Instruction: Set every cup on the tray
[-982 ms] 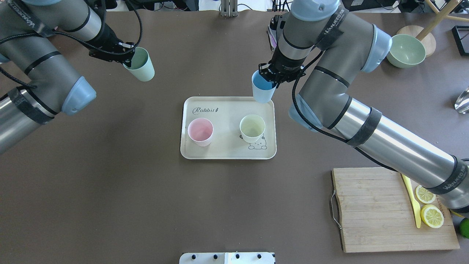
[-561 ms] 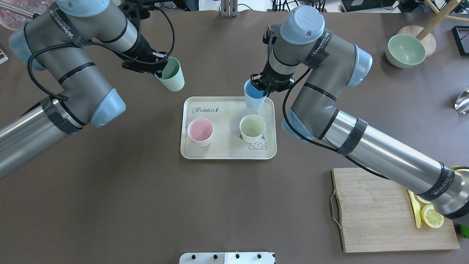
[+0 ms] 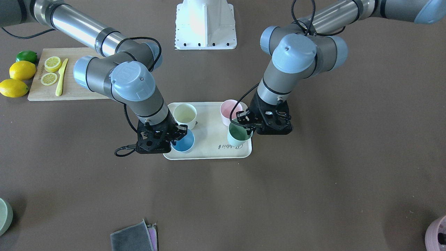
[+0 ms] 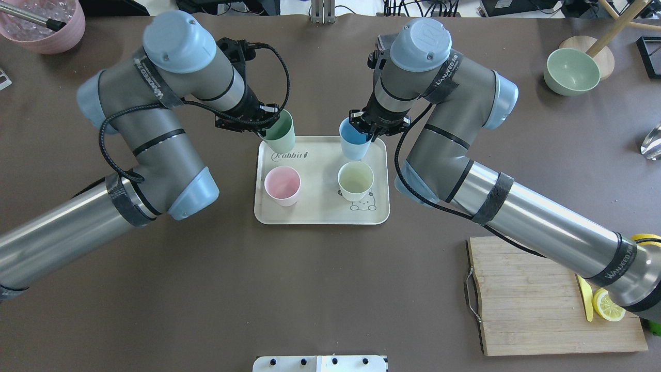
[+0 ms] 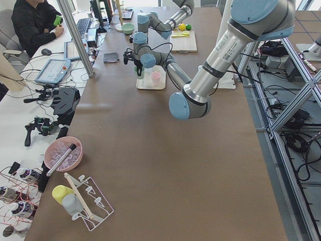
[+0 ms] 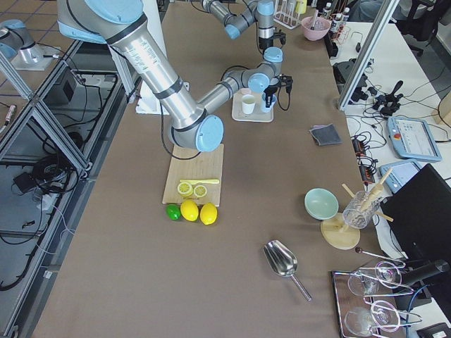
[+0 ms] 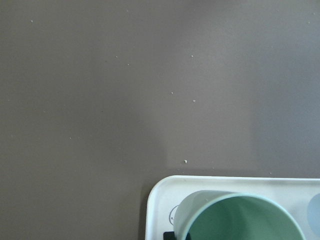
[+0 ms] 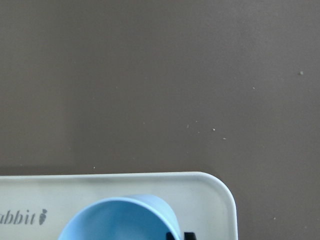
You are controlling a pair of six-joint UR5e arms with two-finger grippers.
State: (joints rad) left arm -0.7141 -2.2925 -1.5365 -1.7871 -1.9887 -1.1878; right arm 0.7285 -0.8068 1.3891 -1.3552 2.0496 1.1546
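Note:
The cream tray holds the pink cup and the yellow cup, both upright. My left gripper is shut on the rim of the mint green cup, held over the tray's far left corner. My right gripper is shut on the rim of the light blue cup, over the tray's far right part. In the front-facing view the green cup and the blue cup sit low over the tray. I cannot tell whether either touches it.
A wooden cutting board with lemon slices and a yellow knife lies at the near right. A sage-green bowl is at the far right and a mauve-pink pot at the far left. A grey cloth lies beyond the tray.
My left arm has swung right, carrying the green cup from the far left to the tray's corner. My right arm has carried the blue cup slightly left, over the tray.

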